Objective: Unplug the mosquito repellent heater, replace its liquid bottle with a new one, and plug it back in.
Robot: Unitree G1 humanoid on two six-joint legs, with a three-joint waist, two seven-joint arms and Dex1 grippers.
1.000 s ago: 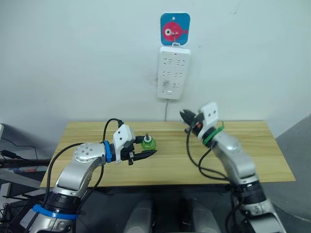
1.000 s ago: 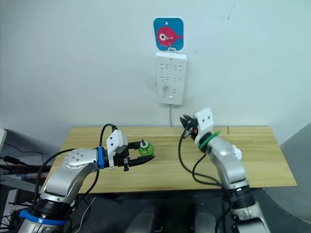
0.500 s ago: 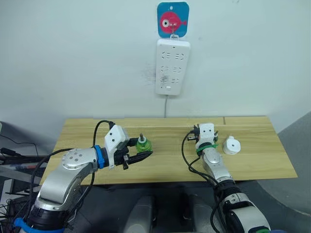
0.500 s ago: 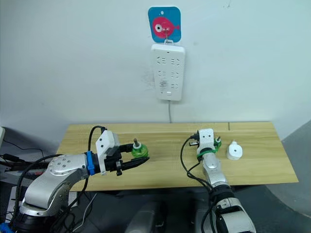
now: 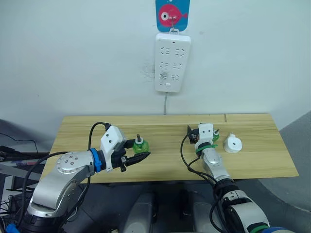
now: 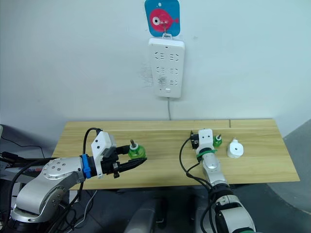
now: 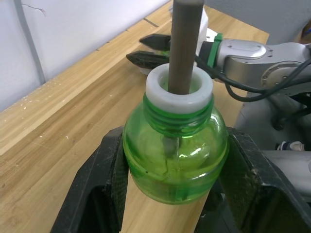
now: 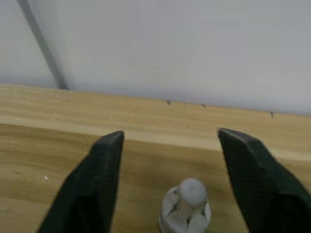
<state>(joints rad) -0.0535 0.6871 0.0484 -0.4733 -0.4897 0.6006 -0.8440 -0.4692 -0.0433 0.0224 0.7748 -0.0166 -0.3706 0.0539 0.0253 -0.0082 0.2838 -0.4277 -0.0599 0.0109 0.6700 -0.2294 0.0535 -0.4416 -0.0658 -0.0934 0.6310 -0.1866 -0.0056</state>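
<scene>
Left gripper [image 7: 170, 194] clamps a green bottle [image 7: 176, 158]; its wrist view reveals the wick. Right gripper [image 8: 167, 145] gapes empty over a second bottle [image 6: 217, 141]; heater [image 6: 234, 149] centre-right.

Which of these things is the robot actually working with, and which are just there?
In the job:
- small white rounded plastic heater
- clear green bottle with a wick, held in the left end effector
- second small green bottle, by the open right end effector
- long white power strip

Just there:
- blue-and-pink fish wall hook
- wooden table
</scene>
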